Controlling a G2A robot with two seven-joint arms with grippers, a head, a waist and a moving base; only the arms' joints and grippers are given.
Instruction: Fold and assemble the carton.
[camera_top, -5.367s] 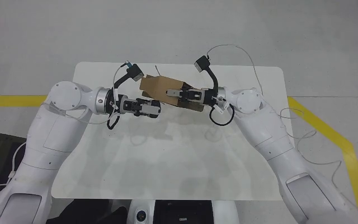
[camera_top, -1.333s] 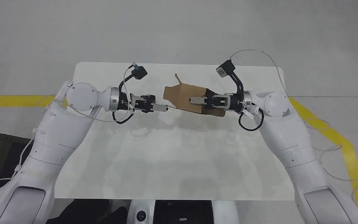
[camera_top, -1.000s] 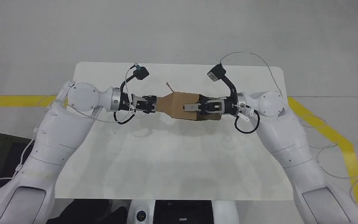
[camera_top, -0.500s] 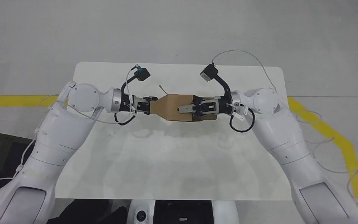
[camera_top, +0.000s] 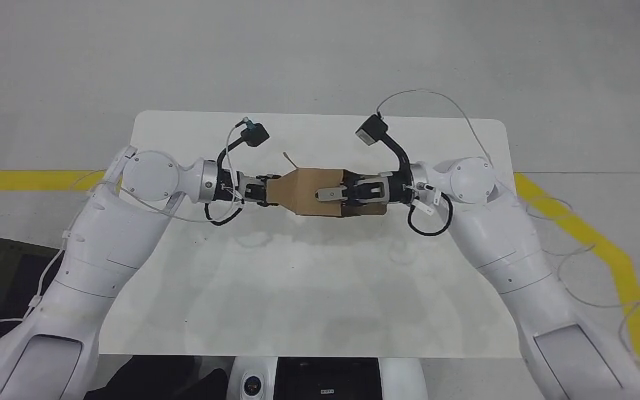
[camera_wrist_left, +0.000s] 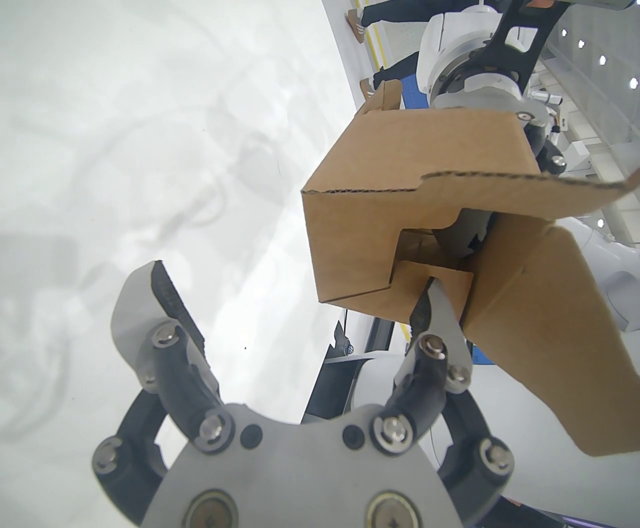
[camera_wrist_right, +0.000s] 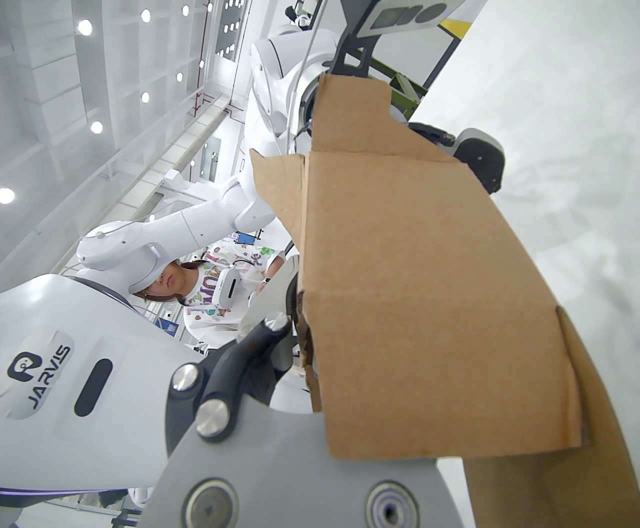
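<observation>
Carton (camera_top: 310, 189) pinched by right gripper (camera_top: 337, 191), left gripper (camera_top: 268, 190) spread at its open end.
Top view: the carton hangs over the table (camera_top: 300, 300), at 12 o'clock from table centre, with its long axis running 9 to 3. The right gripper comes in from the 3 o'clock end. One finger (camera_top: 330, 190) lies flat on the top panel and the other is inside, so the jaws are clamped on that wall. The left gripper sits at the 9 o'clock end with its jaws wide apart, holding nothing. Left wrist view: one fingertip (camera_wrist_left: 432, 300) touches the edge of a small inward-folded flap, and the other finger hangs free, well off the cardboard. The end facing it is only partly folded, and one large flap (camera_wrist_left: 550, 340) juts out toward the wrist. A thin flap edge (camera_top: 290, 158) sticks out at the carton's 11 o'clock.
</observation>
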